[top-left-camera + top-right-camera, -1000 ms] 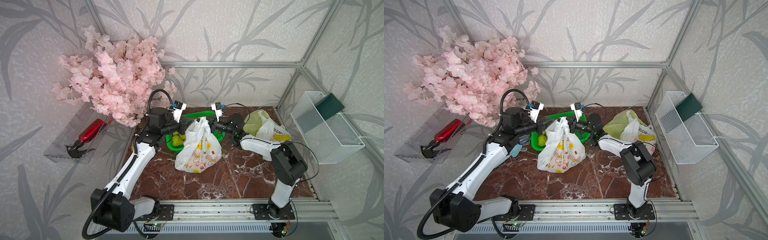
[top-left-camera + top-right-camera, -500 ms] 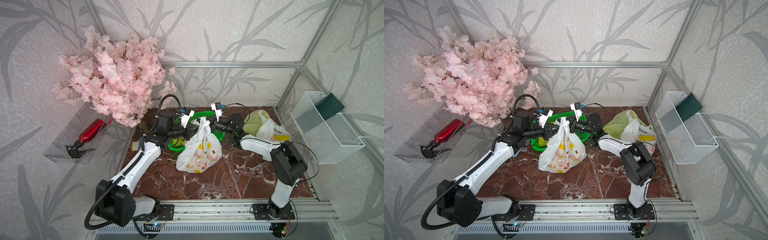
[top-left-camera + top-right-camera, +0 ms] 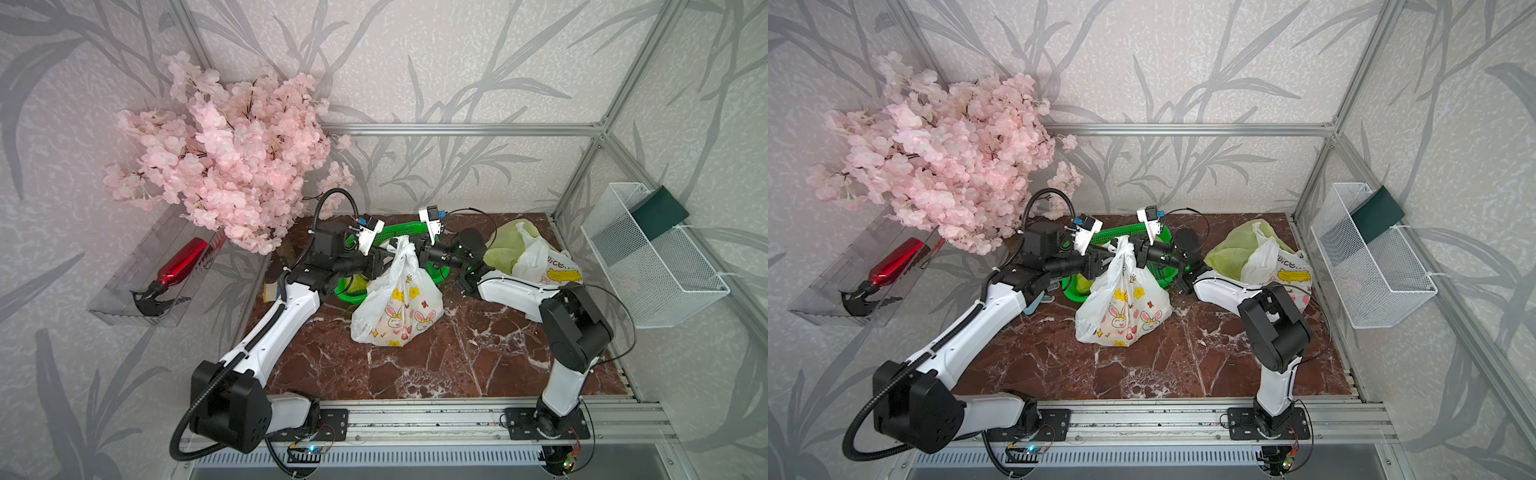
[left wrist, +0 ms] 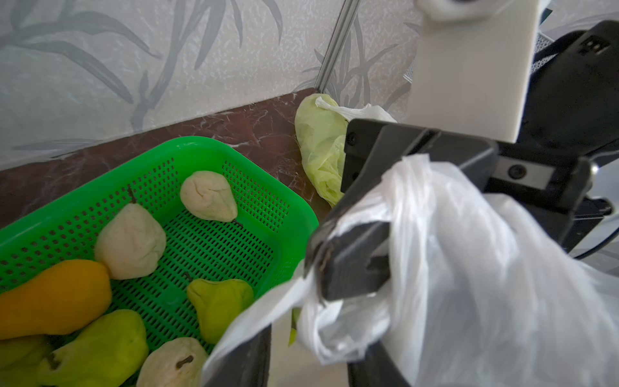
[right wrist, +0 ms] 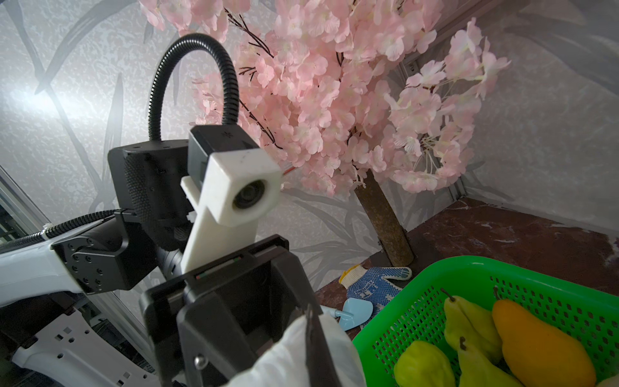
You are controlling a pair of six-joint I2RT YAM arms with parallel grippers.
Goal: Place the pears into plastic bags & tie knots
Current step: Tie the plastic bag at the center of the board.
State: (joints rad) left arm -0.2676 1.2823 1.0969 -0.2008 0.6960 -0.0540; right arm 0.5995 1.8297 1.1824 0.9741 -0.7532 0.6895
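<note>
rabbit bag (image 3: pixel 397 307): just in front of the basket (image 4: pixel 294 207); its contents hidden by the printed plastic.
right gripper (image 4: pixel 321 261): pinched shut on the bag's handle, plain only from the left wrist.
left gripper (image 3: pixel 379 261): jaws partly apart, slack handle plastic draped between them; its fingers (image 4: pixel 241 362) cut off at frame edge.
pears (image 4: pixel 130 241): loose in the basket; in both top views mostly hidden behind the bag.

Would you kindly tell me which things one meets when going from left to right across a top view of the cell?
red spray bottle → rabbit-print bag → yellow-green bag → white wire basket
</note>
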